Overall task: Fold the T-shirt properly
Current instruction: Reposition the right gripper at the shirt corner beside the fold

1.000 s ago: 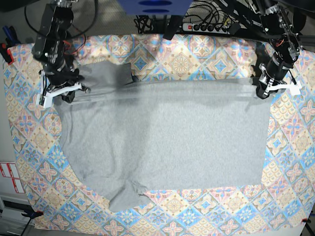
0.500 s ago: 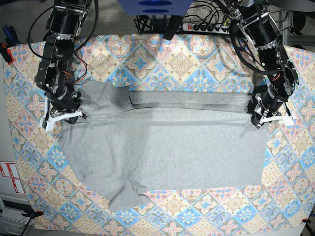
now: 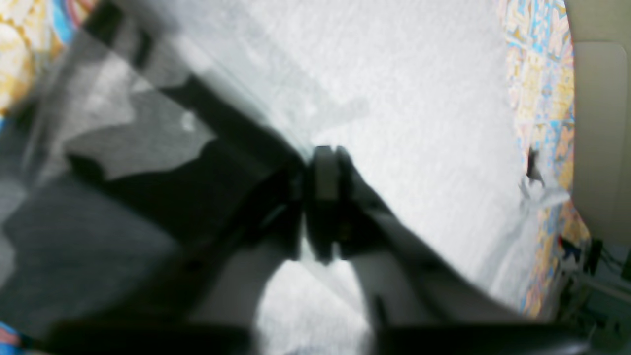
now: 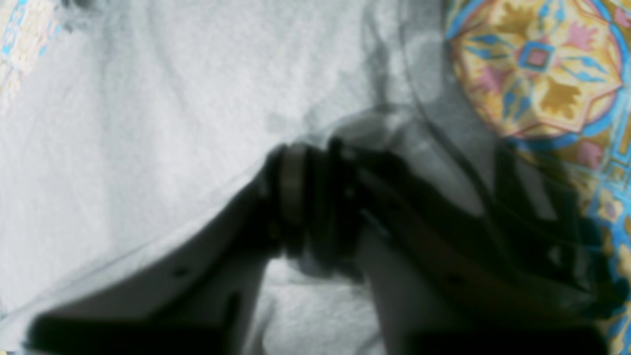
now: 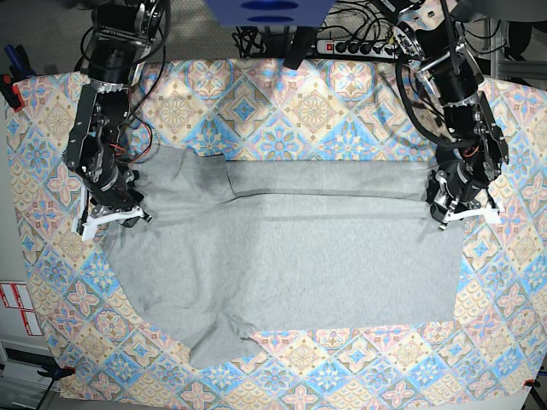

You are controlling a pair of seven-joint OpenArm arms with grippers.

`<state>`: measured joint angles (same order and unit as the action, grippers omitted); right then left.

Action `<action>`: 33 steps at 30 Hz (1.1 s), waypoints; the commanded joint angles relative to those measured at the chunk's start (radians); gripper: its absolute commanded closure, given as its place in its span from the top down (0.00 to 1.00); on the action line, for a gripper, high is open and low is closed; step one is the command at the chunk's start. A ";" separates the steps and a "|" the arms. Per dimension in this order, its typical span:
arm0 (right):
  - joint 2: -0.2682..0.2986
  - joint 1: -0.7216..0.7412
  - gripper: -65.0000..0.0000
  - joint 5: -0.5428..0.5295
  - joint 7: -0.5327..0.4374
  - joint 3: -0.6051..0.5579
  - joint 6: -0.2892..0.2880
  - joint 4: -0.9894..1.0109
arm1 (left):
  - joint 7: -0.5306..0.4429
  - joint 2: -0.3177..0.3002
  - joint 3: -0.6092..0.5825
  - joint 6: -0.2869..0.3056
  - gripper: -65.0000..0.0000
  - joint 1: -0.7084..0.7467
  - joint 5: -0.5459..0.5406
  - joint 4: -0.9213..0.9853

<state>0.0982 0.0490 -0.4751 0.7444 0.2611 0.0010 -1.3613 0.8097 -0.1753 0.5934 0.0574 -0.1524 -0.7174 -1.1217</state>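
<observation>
Both grippers low on T-shirt [image 5: 282,256] far fold edge: left gripper [image 5: 457,209], right gripper [image 5: 111,213]; jaws narrow, grip indeterminate; laying fold flat.

bright even base view, blurred, overexposed wrist views

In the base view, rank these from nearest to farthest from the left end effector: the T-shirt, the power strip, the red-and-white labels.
1. T-shirt: right at the left end effector, on the view's right.
2. Power strip: top edge, behind the tablecloth.
3. Red-and-white labels: far left edge, low down.
</observation>
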 commanded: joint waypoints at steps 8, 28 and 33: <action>0.013 -0.028 0.34 -0.003 -0.019 0.004 -0.005 -0.079 | -0.013 -0.020 0.007 0.009 0.30 0.012 -0.021 -0.024; 0.013 -0.228 0.34 -0.003 0.022 -0.105 -0.005 -0.117 | -0.006 -0.020 0.004 0.017 0.61 0.172 -0.152 -0.154; 0.013 -0.246 0.34 -0.001 0.020 -0.105 -0.005 -0.091 | -0.006 -0.020 0.004 0.017 0.61 0.173 -0.152 -0.154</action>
<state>0.1036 -0.1993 -0.4778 0.7536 0.1516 -0.0040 -1.4464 0.8112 -0.1802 0.5968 0.0643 0.0307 -0.8539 -1.2587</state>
